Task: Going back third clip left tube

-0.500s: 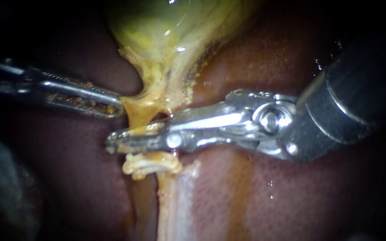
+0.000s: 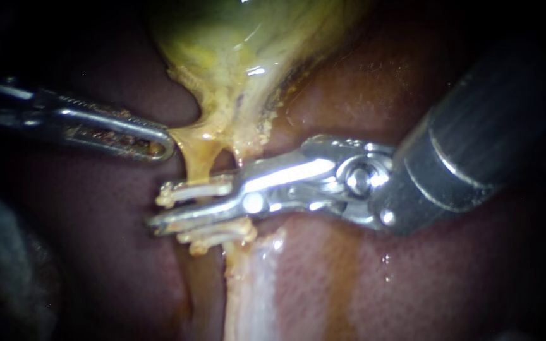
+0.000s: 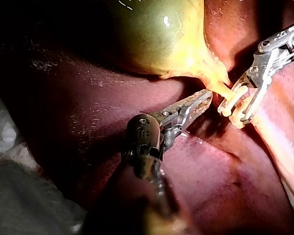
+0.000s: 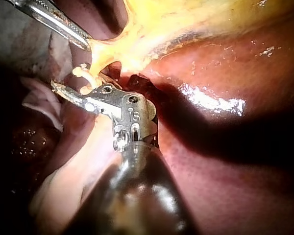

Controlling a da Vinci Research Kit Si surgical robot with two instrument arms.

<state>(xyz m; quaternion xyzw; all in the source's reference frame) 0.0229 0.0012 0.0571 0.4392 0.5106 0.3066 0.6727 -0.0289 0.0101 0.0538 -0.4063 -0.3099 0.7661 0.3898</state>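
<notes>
There are two instruments. The left instrument has its jaws closed on the yellow edge of the one gallbladder. Next is the left tube with three pale clips on it, one top clip and two lower clips. The right instrument holds its jaws apart, with its lower jaw between the top clip and the lower clips.

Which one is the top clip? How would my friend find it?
Start at the big yellow-green gallbladder and follow the thin yellow tube hanging from it. The top clip is the pale little bar crossing that tube first. It sits alone above the long silver jaw of the right tool; the other clips bunch together below it.
</notes>
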